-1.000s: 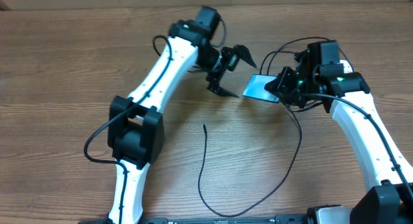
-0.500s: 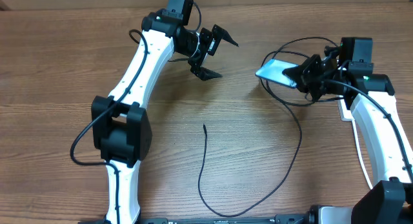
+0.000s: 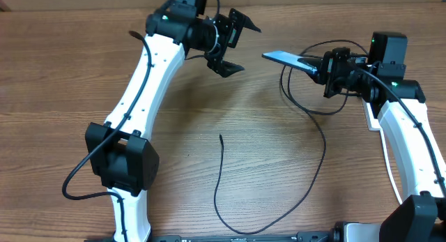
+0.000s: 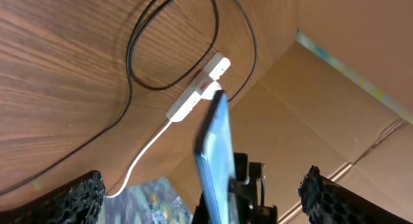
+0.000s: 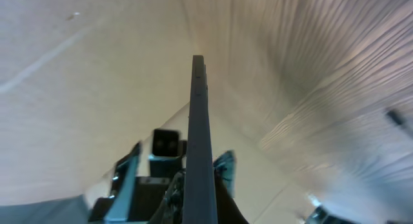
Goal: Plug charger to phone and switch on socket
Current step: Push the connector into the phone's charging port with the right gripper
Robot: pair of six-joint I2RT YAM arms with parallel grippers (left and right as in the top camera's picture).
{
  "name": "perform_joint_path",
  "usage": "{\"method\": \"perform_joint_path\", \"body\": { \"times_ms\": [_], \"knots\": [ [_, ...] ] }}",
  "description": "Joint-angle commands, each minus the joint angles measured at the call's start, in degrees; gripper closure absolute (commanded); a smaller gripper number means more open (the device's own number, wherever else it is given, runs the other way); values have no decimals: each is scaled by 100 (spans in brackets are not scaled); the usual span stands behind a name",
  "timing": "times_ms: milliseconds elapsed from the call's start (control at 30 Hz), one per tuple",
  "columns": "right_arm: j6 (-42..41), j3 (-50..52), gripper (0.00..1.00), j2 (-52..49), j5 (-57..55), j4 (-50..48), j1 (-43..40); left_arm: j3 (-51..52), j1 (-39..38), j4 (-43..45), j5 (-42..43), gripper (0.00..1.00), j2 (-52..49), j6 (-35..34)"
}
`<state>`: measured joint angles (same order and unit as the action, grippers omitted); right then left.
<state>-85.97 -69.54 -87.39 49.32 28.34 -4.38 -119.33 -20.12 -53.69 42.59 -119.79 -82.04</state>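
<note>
overhead: the right gripper is clenched on the slim, blue-lit phone, held above the wooden table; the left gripper hovers spread and empty; the thin black charger cable lies loose, its free end unplugged.
left wrist: the white power strip socket lies beyond the phone, with no gripper on it.
right wrist: the phone shows edge-on; plugging in and switching on both look left to do.

The phone stands edge-on, gripped at its base by the right hand.
</note>
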Motion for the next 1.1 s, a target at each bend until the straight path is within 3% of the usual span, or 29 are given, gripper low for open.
{"method": "perform_joint_path", "body": {
  "times_ms": [0,500,1067],
  "knots": [
    [-802,-94,96,59,396,-205,120,-94,-184,22,-310,0,120,-485],
    [-2190,-94,96,59,391,-1021,787,-94,-481,273,-680,0,118,-940],
    [-2227,-94,96,59,111,-1027,872,-94,-619,278,-1023,1,118,-1228]
  ]
}}
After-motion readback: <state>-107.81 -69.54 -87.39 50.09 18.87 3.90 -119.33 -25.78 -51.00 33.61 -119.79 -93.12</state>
